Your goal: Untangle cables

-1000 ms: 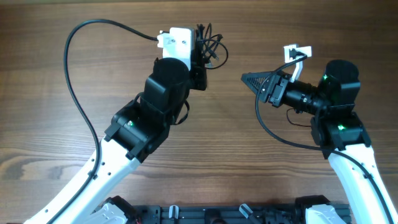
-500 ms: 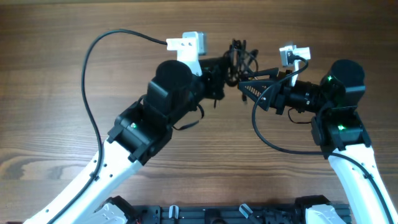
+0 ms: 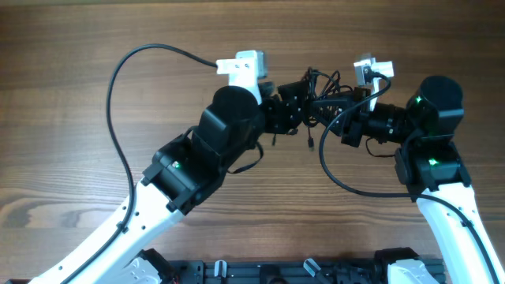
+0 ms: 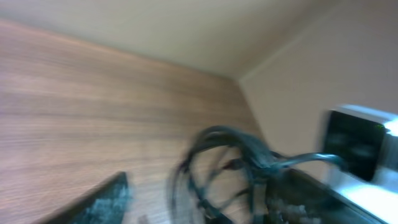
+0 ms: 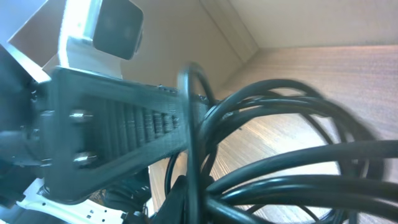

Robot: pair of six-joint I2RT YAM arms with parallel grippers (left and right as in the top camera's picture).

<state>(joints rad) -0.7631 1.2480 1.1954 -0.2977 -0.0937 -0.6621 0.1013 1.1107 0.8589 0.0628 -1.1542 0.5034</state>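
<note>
The cables (image 3: 320,85) hang as one tangled black bundle above the wooden table, between the two grippers at the top centre. One loose end (image 3: 310,143) trails toward me. My right gripper (image 3: 331,106) is shut on the bundle; the right wrist view fills with close black loops of the cables (image 5: 292,155) at the gripper (image 5: 211,199). My left gripper (image 3: 302,110) stands open on the bundle's left side. In the blurred left wrist view its fingers (image 4: 109,199) are wide apart around the cables (image 4: 227,162).
The left arm's thick black cable (image 3: 118,102) arcs over the table's left half. The right arm's thick cable (image 3: 339,170) loops below its wrist. The two grippers' fingertips almost touch. The left gripper's ribbed finger (image 5: 124,137) crosses the right wrist view.
The left arm carried the bundle rightward to the right gripper. The right gripper closed on the bundle and the left gripper opened its jaws.
</note>
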